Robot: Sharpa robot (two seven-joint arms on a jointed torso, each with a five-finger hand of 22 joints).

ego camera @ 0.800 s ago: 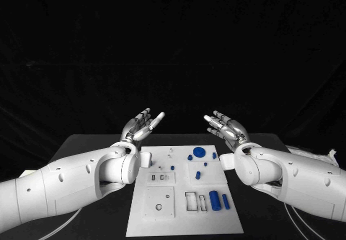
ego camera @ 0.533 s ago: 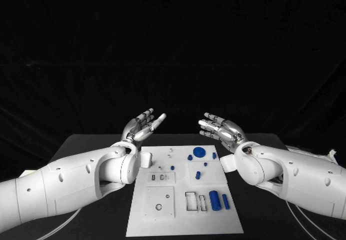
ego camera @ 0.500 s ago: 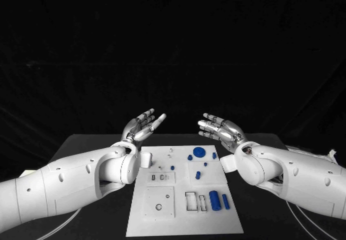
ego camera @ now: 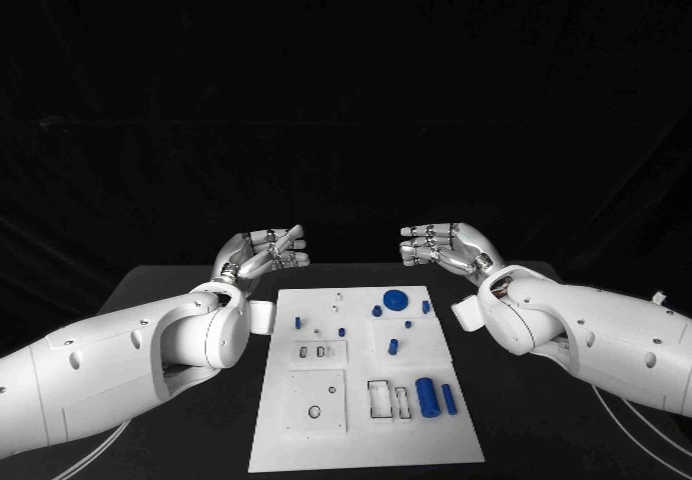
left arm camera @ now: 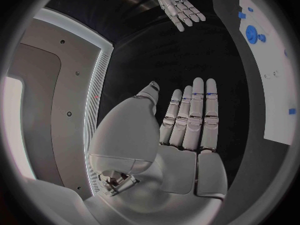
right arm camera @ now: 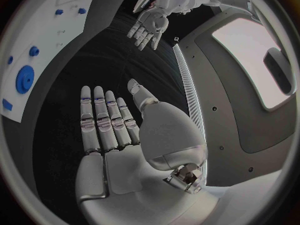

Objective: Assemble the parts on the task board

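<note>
The white task board (ego camera: 361, 420) lies in the middle of the black table. On it lie several blue parts: a round disc (ego camera: 394, 297) at the far end, a thick cylinder (ego camera: 427, 393) and a slimmer one (ego camera: 450, 399) near the front right. My left hand (ego camera: 264, 250) hovers beyond the board's far left corner, my right hand (ego camera: 444, 245) beyond its far right corner. Both hold nothing. The left wrist view shows my left hand (left arm camera: 187, 120) with straight fingers, the board (left arm camera: 269, 85) beside it. My right hand (right arm camera: 109, 122) is likewise flat, near the disc (right arm camera: 25, 79).
Small blue pieces (ego camera: 392, 347) and pale slots (ego camera: 381, 398) dot the board. Black table (ego camera: 188, 290) surrounds it on all sides, with dark cloth behind. White cables (ego camera: 620, 430) run along the table by my right arm.
Both hands have rolled over from an upright pose to a level one. The left hand has shifted a little to the left. The board and parts lie as before.
</note>
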